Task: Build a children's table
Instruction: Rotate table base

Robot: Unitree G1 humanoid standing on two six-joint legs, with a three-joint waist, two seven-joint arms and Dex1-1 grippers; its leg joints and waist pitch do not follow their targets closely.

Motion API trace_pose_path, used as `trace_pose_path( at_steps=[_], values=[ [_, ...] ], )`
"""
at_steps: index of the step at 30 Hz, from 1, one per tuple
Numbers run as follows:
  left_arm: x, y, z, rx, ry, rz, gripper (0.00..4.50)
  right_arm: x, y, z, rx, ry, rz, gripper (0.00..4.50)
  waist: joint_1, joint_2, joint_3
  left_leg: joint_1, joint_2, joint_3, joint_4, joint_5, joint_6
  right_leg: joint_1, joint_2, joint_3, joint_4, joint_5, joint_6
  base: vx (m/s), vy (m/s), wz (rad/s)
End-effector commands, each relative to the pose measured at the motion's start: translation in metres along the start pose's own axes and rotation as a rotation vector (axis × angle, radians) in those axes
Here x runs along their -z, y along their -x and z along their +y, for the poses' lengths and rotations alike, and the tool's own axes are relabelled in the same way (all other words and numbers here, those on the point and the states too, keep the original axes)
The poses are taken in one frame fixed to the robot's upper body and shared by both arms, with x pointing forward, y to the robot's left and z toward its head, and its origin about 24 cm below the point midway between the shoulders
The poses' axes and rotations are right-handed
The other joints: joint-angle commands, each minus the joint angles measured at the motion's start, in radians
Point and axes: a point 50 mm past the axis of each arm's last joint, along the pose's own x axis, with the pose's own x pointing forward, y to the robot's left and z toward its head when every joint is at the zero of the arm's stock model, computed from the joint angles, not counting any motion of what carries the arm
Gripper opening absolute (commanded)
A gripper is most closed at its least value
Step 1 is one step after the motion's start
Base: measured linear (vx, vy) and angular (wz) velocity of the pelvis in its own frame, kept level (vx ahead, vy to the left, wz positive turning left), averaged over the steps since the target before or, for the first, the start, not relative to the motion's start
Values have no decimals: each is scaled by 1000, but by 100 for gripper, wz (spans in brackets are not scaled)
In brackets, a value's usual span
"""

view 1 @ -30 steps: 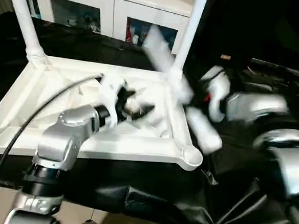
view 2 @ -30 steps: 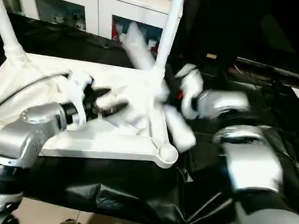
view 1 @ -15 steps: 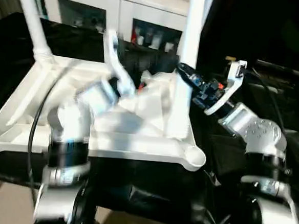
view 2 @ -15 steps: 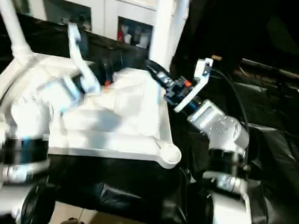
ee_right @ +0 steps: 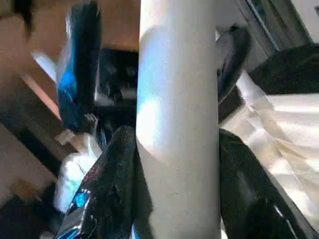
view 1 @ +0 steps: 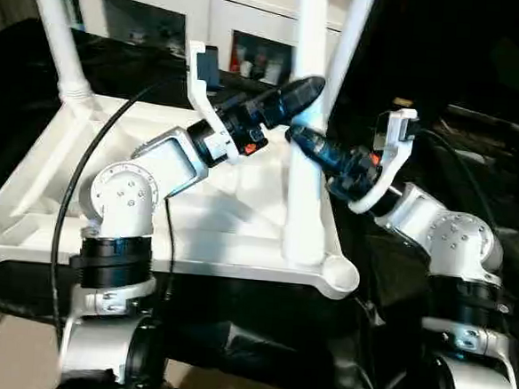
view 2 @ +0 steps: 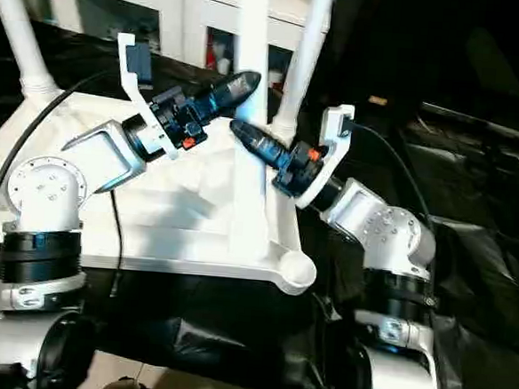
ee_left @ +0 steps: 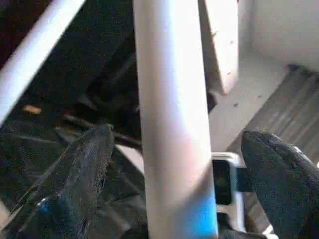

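Both silver forearms are raised and angled inward over the upturned table top (view 1: 194, 234), which lies ribbed side up on a black-covered surface (view 1: 258, 337). The left gripper (view 1: 295, 97) is reached up and across from the left, its two black fingers spread wide on either side of a white leg (view 1: 304, 162) without clear contact; in the left wrist view the tube is seen standing between the parted fingers (ee_left: 84, 169) with gaps on both sides. The right gripper (view 2: 250, 140) is reached in from the right at a slightly lower height, and its fingers (ee_right: 114, 184) are closed against both sides of the same leg. This leg is held upright near the top's near right corner, its long axis vertical and its wider lower end down at the rim, beside the open round corner socket (view 1: 339, 273). Two further legs (view 1: 52, 33) are seen standing upright in the far corners, one at the far left and one at the far right (view 1: 353, 32).
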Motion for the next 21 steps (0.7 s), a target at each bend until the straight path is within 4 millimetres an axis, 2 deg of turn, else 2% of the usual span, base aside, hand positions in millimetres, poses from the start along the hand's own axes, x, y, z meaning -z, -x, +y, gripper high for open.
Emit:
trace_pose_path(
  at_steps=[1, 2, 3, 5, 6, 8, 10, 13, 14, 15, 17, 20, 21],
  values=[
    [-6, -11, 1, -87, -45, -65, 450, -2, -7, -9, 221, 262, 31, 173, 1, 14, -66, 42, 24, -8, -73, -164, -102, 25, -66, 21, -87, -69, -122, 0, 0, 0],
    [-7, -11, 4, -129, -52, -80, 450, -1, -10, -12, 271, 310, 30, 173, -2, 12, -68, 44, 23, -7, -72, -181, -113, 25, -66, 23, -87, -81, -118, 0, 0, 0],
    [-8, -12, 7, -180, -79, -85, 450, 0, -13, -13, 306, 341, 27, 173, 0, 18, -67, 43, 20, -9, -73, -186, -111, 25, -64, 23, -87, -92, -112, 0, 0, 0],
    [-10, -13, 13, -260, -105, -102, 421, 4, -19, -15, 348, 414, 32, 173, -5, 16, -68, 43, 21, -10, -75, -194, -110, 24, -62, 23, -88, -90, -106, 0, 0, 0],
    [-10, -13, 15, -288, -102, -112, 414, 6, -22, -15, 358, 453, 37, 173, -5, 20, -70, 45, 21, -11, -74, -193, -108, 26, -60, 22, -84, -58, -105, 0, 0, 0],
    [-11, -14, 18, -327, -90, -131, 411, 7, -27, -14, 376, 477, 20, 173, -5, 21, -71, 41, 19, -11, -72, -172, -101, 27, -57, 22, -79, -1, -111, 0, 0, 0],
    [-11, -15, 26, -402, -69, -155, 387, 12, -40, -13, 433, 554, -15, 173, -8, 16, -71, 39, 16, -9, -71, -157, -93, 28, -56, 22, -76, 34, -121, 0, 0, 0],
    [-10, -15, 31, -447, -69, -164, 370, 18, -47, -12, 439, 608, -8, 173, -12, 18, -74, 40, 16, -10, -68, -136, -78, 34, -54, 21, -72, 86, -126, 0, 0, 0],
    [-10, -15, 33, -473, -70, -177, 366, 20, -50, -13, 465, 626, -18, 173, -12, 14, -75, 41, 16, -9, -68, -131, -73, 34, -52, 21, -71, 98, -127, 0, 0, 0],
    [-12, -14, 37, -518, -89, -200, 354, 21, -53, -13, 497, 693, -20, 173, -12, 11, -74, 38, 16, -9, -68, -123, -71, 34, -55, 20, -70, 104, -130, 0, 0, 0],
    [-13, -13, 39, -548, -107, -216, 328, 22, -57, -14, 519, 769, -12, 173, -12, 11, -73, 41, 16, -9, -68, -125, -70, 33, -55, 20, -71, 100, -127, 0, 0, 0],
    [-11, -15, 39, -535, -116, -205, 321, 25, -60, -15, 515, 801, 9, 173, -13, 13, -73, 42, 17, -9, -68, -139, -62, 33, -54, 20, -70, 94, -125, 0, 0, 0],
    [-10, -14, 38, -547, -139, -197, 307, 26, -61, -16, 529, 821, 2, 173, -11, 7, -73, 41, 18, -8, -67, -138, -56, 33, -56, 20, -70, 96, -124, 0, 0, 0]
  ],
)
